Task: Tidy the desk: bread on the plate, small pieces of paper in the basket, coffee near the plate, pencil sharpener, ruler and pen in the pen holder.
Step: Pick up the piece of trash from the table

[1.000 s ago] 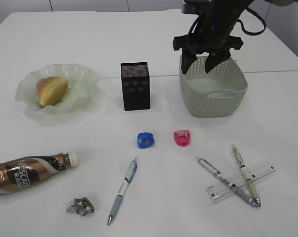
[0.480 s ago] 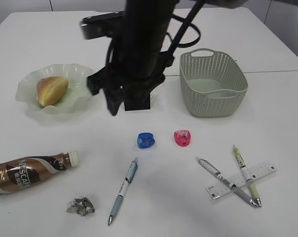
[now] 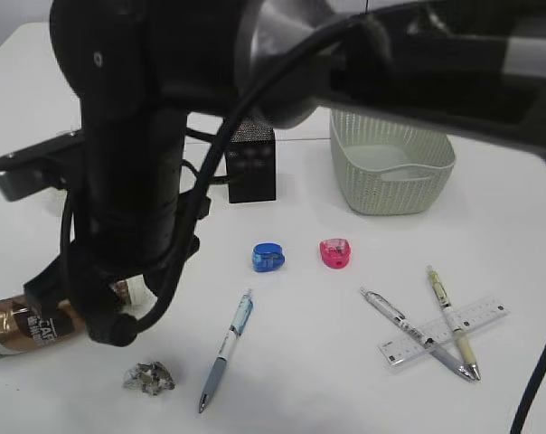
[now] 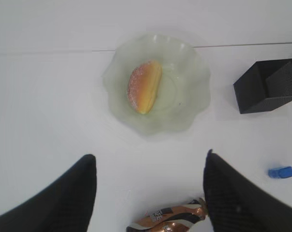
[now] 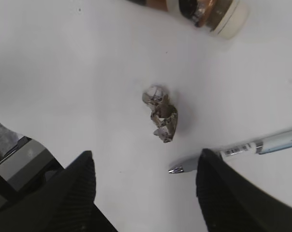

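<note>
On the desk (image 3: 345, 380) lie three pens (image 3: 225, 348), two sharpeners (image 3: 268, 257), one ruler (image 3: 445, 332)

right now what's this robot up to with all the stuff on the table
It is tidying a desk and is partway through. The bread already lies on the plate. The right end effector hangs open, holding nothing, over a crumpled paper ball, probably its next pick for the basket. The left end effector is open too, above the coffee bottle, which lies on its side. Two sharpeners, three pens and the ruler lie loose outside the pen holder.
</note>
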`<state>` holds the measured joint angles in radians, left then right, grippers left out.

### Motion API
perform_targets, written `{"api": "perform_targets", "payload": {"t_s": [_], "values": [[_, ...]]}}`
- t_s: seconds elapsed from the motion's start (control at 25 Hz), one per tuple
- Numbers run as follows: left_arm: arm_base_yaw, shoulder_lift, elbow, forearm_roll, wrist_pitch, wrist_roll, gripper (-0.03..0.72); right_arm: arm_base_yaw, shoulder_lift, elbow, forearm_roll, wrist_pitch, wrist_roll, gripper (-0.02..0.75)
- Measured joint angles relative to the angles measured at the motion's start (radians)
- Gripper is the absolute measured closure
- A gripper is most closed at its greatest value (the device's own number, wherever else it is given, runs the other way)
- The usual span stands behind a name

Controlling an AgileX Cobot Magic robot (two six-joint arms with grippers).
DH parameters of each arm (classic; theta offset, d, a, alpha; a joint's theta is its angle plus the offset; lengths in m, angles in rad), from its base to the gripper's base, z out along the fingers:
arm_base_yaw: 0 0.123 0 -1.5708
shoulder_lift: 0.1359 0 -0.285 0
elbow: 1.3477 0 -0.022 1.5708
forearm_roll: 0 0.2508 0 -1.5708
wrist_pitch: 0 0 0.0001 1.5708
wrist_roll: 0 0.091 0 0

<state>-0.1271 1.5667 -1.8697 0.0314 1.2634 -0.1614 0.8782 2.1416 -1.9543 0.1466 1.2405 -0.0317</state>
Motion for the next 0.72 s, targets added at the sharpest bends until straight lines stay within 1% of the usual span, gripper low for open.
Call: {"api": "perform_targets", "payload": {"t_s": [0.24,0.48,0.72], "values": [[0.0,-0.014,0.018,0.016,0.0,0.001,0.182,0.006,0.071,0.0,0.016,-0.002,-0.017,0.258],[0.0,-0.014,0.02,0.018,0.0,0.001,0.183,0.008,0.149,0.0,-0.023,-0.006,-0.026,0.258],[0.0,-0.014,0.02,0.023,0.0,0.001,0.183,0.008,0.193,0.0,-0.027,-0.018,-0.028,0.258]]}}
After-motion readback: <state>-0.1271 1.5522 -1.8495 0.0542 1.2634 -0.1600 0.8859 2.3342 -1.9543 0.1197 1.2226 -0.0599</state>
